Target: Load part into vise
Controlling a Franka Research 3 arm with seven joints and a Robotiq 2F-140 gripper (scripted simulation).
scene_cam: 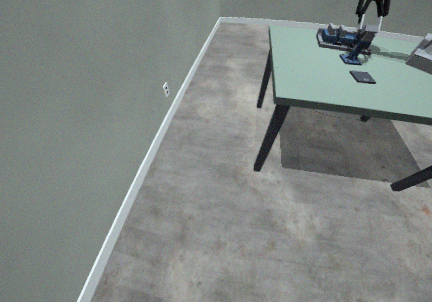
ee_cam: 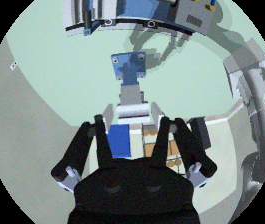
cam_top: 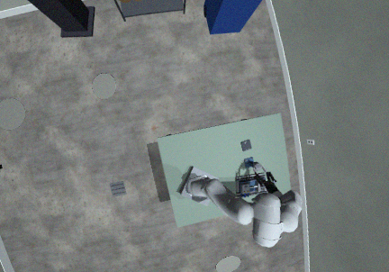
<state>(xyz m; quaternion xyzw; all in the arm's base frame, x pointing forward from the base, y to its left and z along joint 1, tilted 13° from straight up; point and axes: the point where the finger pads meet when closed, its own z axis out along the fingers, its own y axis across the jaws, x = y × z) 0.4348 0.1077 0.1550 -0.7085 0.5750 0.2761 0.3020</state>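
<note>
The arm [cam_top: 267, 219] [ee_cam: 255, 117] is bending beyond the counter's [cam_top: 203, 149] [scene_cam: 312, 78] [ee_cam: 183, 90] lower edge from top; the gripper [cam_top: 260, 171] [scene_cam: 370, 24] [ee_cam: 132, 109] points forward and slightly down, partly open.

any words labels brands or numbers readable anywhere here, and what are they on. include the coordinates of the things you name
No text can be read in any view.
Vise [cam_top: 250, 187] [scene_cam: 340, 37] [ee_cam: 155, 12]: no readable marking.
Dark plate [cam_top: 246, 145] [scene_cam: 362, 77]: faint light marks, too small to read.
Blue cabinet [cam_top: 234, 12] [ee_cam: 119, 141]: no lettering seen.
</note>
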